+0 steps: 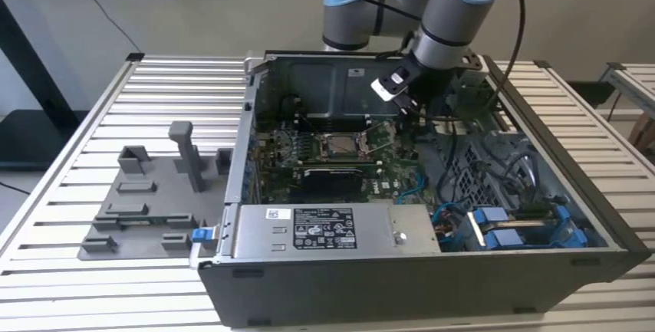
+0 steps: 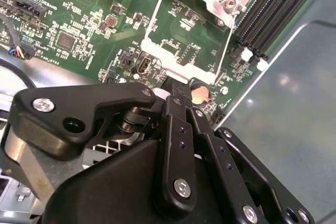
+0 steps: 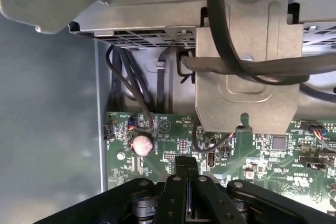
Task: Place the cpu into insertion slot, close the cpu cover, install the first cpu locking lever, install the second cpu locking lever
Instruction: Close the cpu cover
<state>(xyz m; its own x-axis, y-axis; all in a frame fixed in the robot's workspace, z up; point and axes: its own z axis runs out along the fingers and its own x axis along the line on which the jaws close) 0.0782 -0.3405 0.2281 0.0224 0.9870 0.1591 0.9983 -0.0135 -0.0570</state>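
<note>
while under the fingers [image 3: 180, 182], slatted table [image 1: 174, 87] (computer case [image 1: 409, 286] atop), pale wall [image 1: 225, 10]

Arm reaching down, gripper closed.

The arm [image 1: 450, 10], grey tubes with light-blue joint caps, comes in from the top of the exterior view and slopes down toward that view's left. Its wrist [image 1: 393, 87] carries a white-and-black block, and the black gripper [image 1: 413, 110] points down below it. In the second wrist view the two slim black fingers [image 2: 176, 121] lie pressed side by side, with no gap between them and nothing visible in their grip. Black linkage bars [image 2: 79, 111] with silver screws spread back from them on either side. The first wrist view shows the fingers [image 3: 180, 192] equally tight together, tips squared off.
</note>
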